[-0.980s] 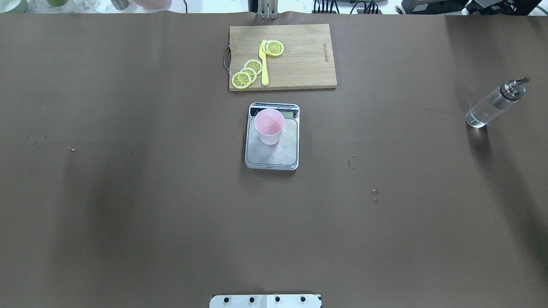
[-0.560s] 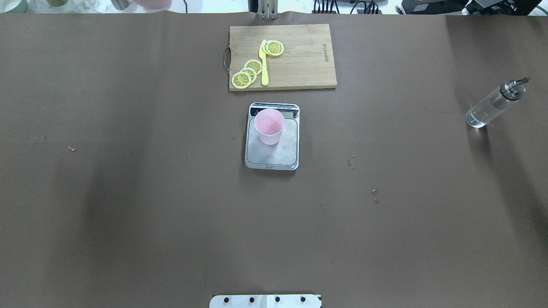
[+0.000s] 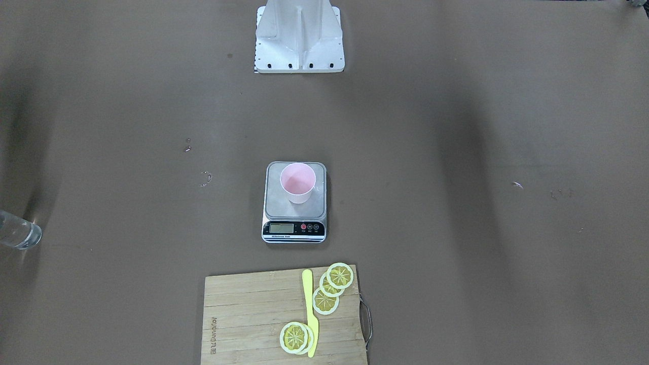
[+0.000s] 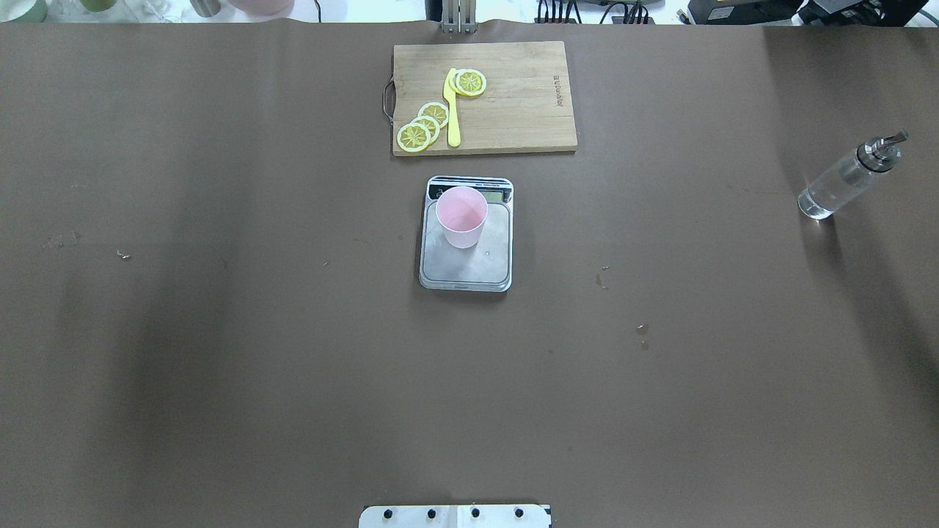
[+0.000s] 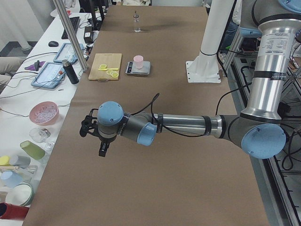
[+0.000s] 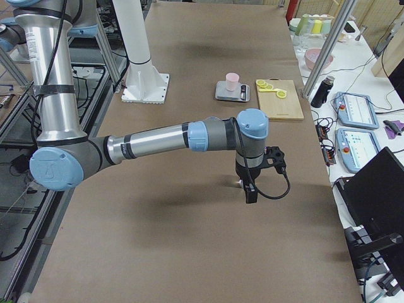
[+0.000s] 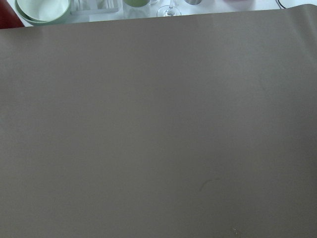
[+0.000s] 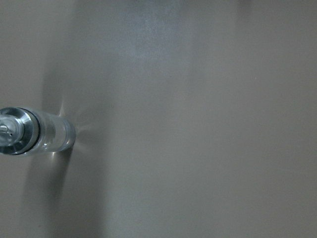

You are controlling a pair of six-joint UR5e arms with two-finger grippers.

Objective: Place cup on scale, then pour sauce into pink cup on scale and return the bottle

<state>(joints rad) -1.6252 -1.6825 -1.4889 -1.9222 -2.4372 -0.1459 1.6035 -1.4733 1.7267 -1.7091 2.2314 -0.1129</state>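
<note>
The pale pink cup (image 4: 461, 216) stands upright on the scale (image 4: 469, 270) at the table's middle; it also shows in the front view (image 3: 298, 183) on the scale's steel platform (image 3: 274, 203). The clear glass bottle (image 4: 843, 180) with chrome spout stands alone at the far right, with clear sauce in it. It shows from above in the right wrist view (image 8: 34, 131). My left gripper (image 5: 102, 150) hangs above bare table, far from the scale. My right gripper (image 6: 249, 192) hangs above the table near the bottle. I cannot tell whether either is open or shut.
A wooden cutting board (image 4: 521, 110) with lemon slices (image 4: 424, 126) and a yellow knife (image 4: 452, 110) lies just behind the scale. The robot's base (image 3: 299, 45) stands at the near edge. Bowls and cups (image 5: 43, 113) sit on the side bench. Small droplets (image 4: 642, 330) mark the mat.
Cup, scale and bottle have not moved. Only the arms and their shadows on the mat have shifted slightly.
</note>
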